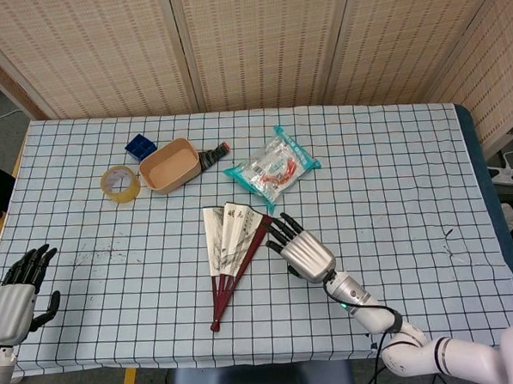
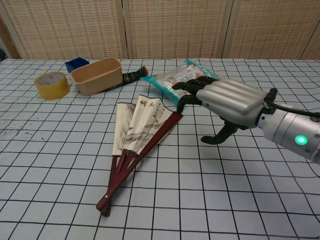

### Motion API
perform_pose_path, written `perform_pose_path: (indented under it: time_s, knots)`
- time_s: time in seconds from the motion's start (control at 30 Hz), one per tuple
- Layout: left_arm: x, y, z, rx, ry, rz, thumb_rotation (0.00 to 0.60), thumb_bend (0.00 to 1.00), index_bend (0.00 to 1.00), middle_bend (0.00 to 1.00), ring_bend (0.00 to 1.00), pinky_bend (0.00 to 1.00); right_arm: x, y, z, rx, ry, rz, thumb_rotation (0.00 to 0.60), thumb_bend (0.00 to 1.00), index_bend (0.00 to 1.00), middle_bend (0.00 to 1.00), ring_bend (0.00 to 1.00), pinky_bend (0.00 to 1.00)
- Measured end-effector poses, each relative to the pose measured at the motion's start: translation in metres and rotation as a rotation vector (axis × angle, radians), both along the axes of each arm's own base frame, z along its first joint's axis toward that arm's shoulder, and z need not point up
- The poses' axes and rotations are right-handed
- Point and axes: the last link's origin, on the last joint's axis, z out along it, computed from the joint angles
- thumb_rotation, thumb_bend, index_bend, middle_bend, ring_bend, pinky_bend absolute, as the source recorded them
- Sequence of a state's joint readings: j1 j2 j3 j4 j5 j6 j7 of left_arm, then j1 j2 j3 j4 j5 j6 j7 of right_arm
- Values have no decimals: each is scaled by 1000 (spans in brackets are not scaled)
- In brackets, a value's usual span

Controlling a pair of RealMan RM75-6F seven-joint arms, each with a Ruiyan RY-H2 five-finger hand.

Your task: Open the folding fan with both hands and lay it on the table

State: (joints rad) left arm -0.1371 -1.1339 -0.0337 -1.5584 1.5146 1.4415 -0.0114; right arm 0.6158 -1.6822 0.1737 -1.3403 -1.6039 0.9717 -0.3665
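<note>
Lying part-spread, paper-and-wood fan (image 1: 232, 253), metallic right hand (image 1: 301, 249) beside.

A roll of yellow tape (image 1: 119, 183) sits near a tan bowl (image 1: 169, 166) — a small blue box (image 1: 140, 147) behind. A see-through snack bag (image 1: 271, 167) lies on the checked worktop (image 1: 394, 185).

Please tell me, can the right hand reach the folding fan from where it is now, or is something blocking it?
Probably yes. The right hand is open, fingers apart, just beside the dark red outer edge of the folding fan. Nothing lies between them on the table; the snack packet sits farther back.
</note>
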Motion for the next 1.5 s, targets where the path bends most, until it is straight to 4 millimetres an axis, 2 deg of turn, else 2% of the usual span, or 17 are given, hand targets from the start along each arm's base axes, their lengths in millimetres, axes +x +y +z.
perform_pose_path:
  time_s: [0.43,0.8,1.0,1.1,1.2,1.27,1.5]
  knots:
    - [-3,2,-2,-13,24,41,600,502,0,0,0,131,22,-21,-46,63,-15,-11,600,161,368,0,0,0]
    - [-6,5,-5,-35,24,70,600,501,0,0,0,133,45,-25,-85,88,-7,14,600,161,391,0,0,0]
    - [-8,6,-6,-49,26,80,600,502,0,0,0,134,49,-24,-93,84,-25,17,600,181,458,0,0,0]
    - [-8,6,-6,-52,26,87,600,503,0,0,0,135,50,-24,-96,69,-31,15,600,232,507,6,0,0]
    - [-8,6,-5,-52,25,90,600,503,0,0,0,136,53,-25,-99,56,-43,10,600,384,569,36,0,0]
    - [-8,5,-5,-53,28,91,600,504,0,0,0,137,54,-25,-101,49,-47,8,600,450,599,53,0,0]
    - [-8,5,-5,-56,23,101,600,502,0,0,0,140,61,-26,-98,30,-76,19,600,522,733,114,0,0]
